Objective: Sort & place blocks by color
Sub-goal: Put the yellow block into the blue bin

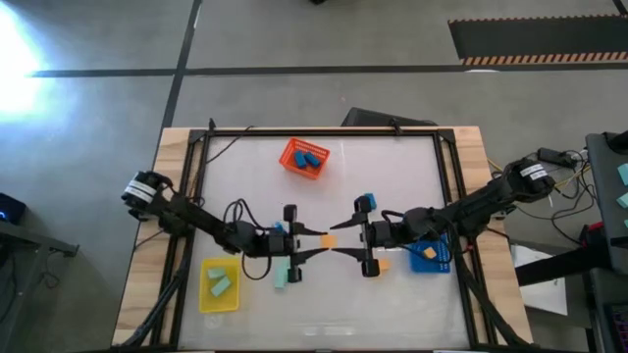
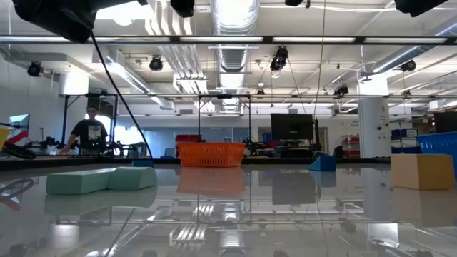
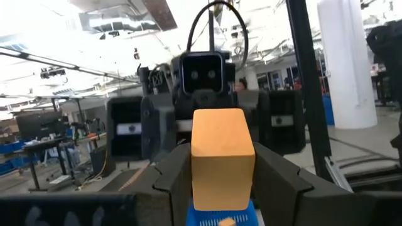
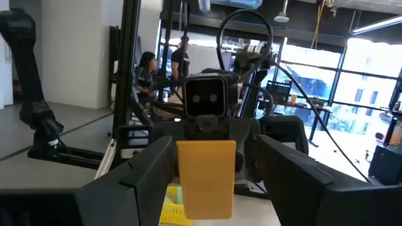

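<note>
A small orange block (image 1: pixel 328 240) sits between both grippers at the table's middle. My left gripper (image 1: pixel 319 243) reaches in from the left and is shut on the block (image 3: pixel 223 157). My right gripper (image 1: pixel 340 243) faces it from the right, open, its fingers (image 4: pixel 151 169) standing on either side of the same block (image 4: pixel 206 179) with gaps showing. Another orange block (image 1: pixel 384 263) rests on the table by the right gripper. A mint block (image 1: pixel 282 273) lies by the left gripper, and a blue block (image 1: pixel 365 203) lies farther back. My left gripper pinches the orange block between its two fingers (image 3: pixel 174 182), which lie against the lower parts of its two side faces (image 3: pixel 200 188). The fingers come level from the table's left. The block stands upright, and its upper half rises above the fingers.
An orange tray (image 1: pixel 290 147) with blue blocks stands toward the far edge. A yellow tray (image 1: pixel 203 294) with mint blocks sits near left. A blue tray (image 1: pixel 439 263) holding an orange block sits under the right arm. A black frame (image 1: pixel 294 132) rims the table. People stand in the room beyond.
</note>
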### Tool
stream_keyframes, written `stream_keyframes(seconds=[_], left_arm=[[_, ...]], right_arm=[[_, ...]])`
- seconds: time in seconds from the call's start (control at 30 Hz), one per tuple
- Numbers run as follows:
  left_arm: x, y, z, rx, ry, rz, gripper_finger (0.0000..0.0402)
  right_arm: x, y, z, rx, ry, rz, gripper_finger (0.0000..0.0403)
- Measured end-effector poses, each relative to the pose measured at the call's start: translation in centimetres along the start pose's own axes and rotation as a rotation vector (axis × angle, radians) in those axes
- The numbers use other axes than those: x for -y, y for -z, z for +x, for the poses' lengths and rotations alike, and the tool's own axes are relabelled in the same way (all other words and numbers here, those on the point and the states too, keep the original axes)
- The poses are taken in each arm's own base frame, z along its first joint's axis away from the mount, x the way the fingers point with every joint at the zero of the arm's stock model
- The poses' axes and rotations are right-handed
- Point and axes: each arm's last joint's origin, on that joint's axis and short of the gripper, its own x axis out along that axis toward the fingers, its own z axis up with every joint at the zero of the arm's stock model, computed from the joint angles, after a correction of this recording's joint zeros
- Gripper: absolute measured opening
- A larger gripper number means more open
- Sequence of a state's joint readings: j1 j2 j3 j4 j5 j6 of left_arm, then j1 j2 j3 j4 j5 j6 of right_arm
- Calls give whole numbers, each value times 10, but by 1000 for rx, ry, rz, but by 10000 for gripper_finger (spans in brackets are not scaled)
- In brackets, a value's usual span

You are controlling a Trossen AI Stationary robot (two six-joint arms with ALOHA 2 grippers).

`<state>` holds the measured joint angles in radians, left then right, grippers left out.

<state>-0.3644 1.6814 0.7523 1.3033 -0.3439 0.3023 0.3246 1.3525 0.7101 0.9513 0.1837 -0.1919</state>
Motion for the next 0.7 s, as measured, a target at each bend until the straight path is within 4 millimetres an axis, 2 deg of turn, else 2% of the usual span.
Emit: stream_keyframes(seconds=[0.23, 0.5, 0.6, 0.7], left_arm=[[2, 9, 15, -7, -14, 9, 123], [0, 4, 15, 8, -18, 3, 123], [0, 4, 15, 8, -19, 2, 123], [-1, 4, 15, 6, -22, 2, 123]], right_arm=[[0, 1, 0, -3, 1, 1, 221], [0, 1, 1, -3, 1, -2, 219], [0, 1, 1, -1, 0, -2, 200], [0, 1, 1, 1, -2, -3, 163]])
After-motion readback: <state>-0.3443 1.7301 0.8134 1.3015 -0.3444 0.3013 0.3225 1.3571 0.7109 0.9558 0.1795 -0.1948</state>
